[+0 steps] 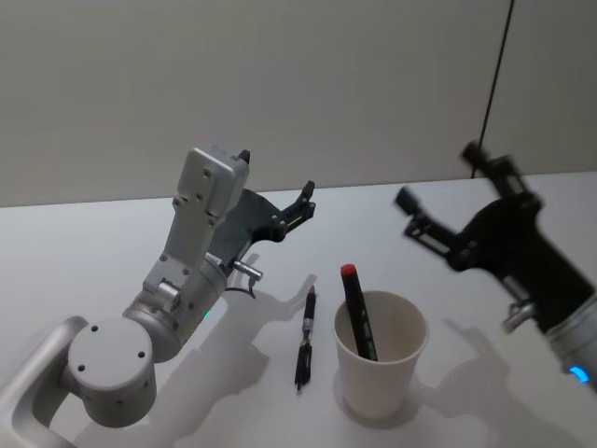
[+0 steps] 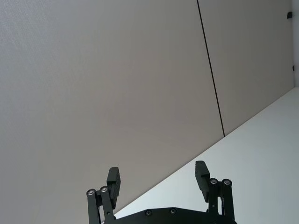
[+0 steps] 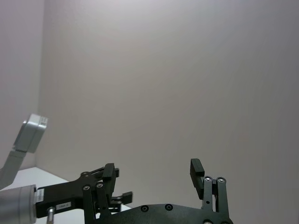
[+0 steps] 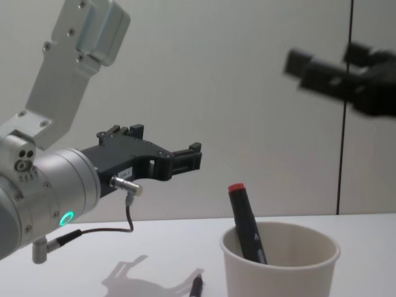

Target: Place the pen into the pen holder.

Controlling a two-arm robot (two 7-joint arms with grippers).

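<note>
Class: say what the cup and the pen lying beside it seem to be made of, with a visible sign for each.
Pen holder: likely paper, matte off-white, with a thin wall and rolled rim. Loose pen beside it: probably plastic, black and slightly glossy, with paler bands; metal parts cannot be ruled out.

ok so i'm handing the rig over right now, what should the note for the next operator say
Left gripper: open, empty, raised above the table.
Right gripper: open, empty, raised on the pen holder's right.
Pen holder: upright, with a red-capped black marker leaning inside.
Black pen: lying flat on the table just left of the pen holder, no gripper on it.
Done: the marker is in.
Left: grasp the black pen and drop it into the pen holder.
</note>
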